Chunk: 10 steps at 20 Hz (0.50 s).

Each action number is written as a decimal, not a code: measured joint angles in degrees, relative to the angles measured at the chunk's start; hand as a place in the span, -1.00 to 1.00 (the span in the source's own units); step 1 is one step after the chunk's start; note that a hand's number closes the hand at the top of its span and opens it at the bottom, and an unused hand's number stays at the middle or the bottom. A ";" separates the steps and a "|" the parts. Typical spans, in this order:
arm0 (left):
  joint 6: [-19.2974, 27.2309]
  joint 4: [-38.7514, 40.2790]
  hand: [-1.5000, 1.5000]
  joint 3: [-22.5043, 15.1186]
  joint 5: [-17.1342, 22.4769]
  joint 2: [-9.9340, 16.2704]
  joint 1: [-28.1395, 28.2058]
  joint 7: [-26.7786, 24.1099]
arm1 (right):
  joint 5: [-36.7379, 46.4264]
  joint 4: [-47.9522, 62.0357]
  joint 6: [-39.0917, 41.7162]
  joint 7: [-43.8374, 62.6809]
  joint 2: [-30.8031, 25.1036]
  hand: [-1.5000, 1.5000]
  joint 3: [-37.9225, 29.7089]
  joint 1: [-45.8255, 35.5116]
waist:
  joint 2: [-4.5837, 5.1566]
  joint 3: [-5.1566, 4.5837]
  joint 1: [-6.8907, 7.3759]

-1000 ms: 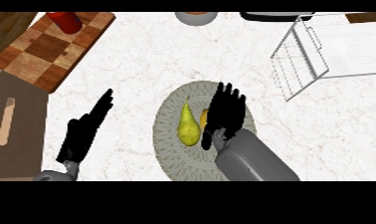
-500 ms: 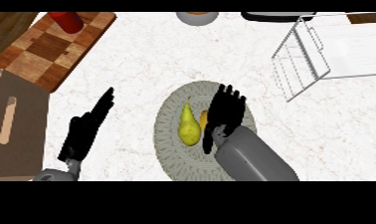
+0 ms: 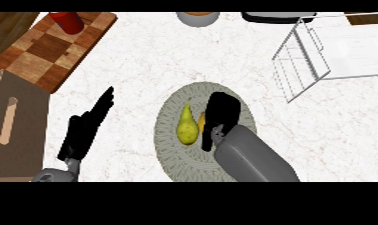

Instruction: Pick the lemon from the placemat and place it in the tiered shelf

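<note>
The work surface is a white, faintly veined counter. Nearest the lower edge, the left hand rests at the left side with fingers straight and released, holding nothing. The right hand lies over the round grey woven placemat in the lower centre; its fingers bend downward over something yellow. Whether they grasp it cannot be told.

The placemat carries a yellow-green pear, stem pointing away from the robot. Just beside the pear, a sliver of the lemon shows at the edge of the right hand; the rest is hidden beneath it. The lemon is on the placemat, well apart from the shelf.

At the left edge is a brown board with a slot. Farther back left lies a checkered wooden cutting board bearing a red object. At the far right stands the white wire tiered shelf. A round bowl is at the far edge.
</note>
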 measured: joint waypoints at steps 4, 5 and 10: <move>-0.84 -0.27 0.00 0.82 0.17 0.18 -0.12 0.44 | 1.98 0.95 -1.15 -0.06 0.23 1.00 0.43 -1.15 | 0.03 0.07 -0.04; -0.90 0.10 0.00 0.91 0.12 0.00 -0.07 0.24 | 2.88 0.63 -1.32 0.08 0.32 1.00 0.50 -0.90 | 0.03 0.10 -0.16; 0.35 -0.22 0.00 1.98 0.02 0.01 1.47 0.52 | -0.14 -8.91 -1.38 -11.78 -15.33 1.00 -3.53 7.13 | -0.35 0.35 -2.97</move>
